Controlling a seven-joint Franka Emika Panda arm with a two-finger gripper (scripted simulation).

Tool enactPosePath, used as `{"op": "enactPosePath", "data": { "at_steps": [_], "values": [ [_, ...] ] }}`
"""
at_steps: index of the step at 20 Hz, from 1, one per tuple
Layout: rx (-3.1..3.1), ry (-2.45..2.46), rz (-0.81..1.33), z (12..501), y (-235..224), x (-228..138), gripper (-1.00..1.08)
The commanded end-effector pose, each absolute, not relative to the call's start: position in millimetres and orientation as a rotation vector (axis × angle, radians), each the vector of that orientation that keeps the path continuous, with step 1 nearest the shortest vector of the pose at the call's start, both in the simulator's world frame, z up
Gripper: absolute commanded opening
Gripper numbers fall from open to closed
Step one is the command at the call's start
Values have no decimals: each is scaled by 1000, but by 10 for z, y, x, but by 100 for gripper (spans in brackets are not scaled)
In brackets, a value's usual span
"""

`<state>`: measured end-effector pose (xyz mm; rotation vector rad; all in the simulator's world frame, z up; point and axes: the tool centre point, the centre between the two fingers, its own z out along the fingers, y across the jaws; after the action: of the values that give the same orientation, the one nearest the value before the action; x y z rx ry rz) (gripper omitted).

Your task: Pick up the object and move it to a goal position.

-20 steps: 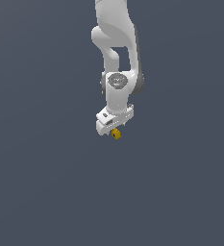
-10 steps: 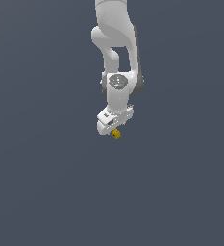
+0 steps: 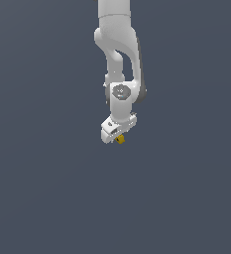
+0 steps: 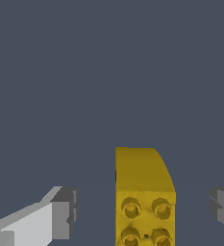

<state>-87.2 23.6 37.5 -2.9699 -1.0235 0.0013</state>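
The object is a small mustard-yellow studded block with one sloped end. In the wrist view it lies between my two grey fingertips, with a clear gap on each side. My gripper is open and touches nothing. In the exterior view the object shows as a tiny yellow speck right under the white gripper, which points down from the arm near the middle of the picture. The hand hides most of the block there.
A plain dark grey-blue surface fills both views around the arm. No other objects, containers or edges show.
The wrist and hand have come down slightly over the object. The object itself has stayed in the same spot.
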Motion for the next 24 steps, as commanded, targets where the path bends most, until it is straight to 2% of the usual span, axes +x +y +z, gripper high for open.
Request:
{"op": "enactPosePath", "data": {
  "at_steps": [1,6,7,24],
  "values": [
    [-2970,-1025,0,284,237,-872,100],
    [-2970,-1026,0,219,236,-868,100],
    [-2970,-1026,0,219,236,-868,-100],
    [-2989,-1036,10,326,202,-807,-100]
  ]
}}
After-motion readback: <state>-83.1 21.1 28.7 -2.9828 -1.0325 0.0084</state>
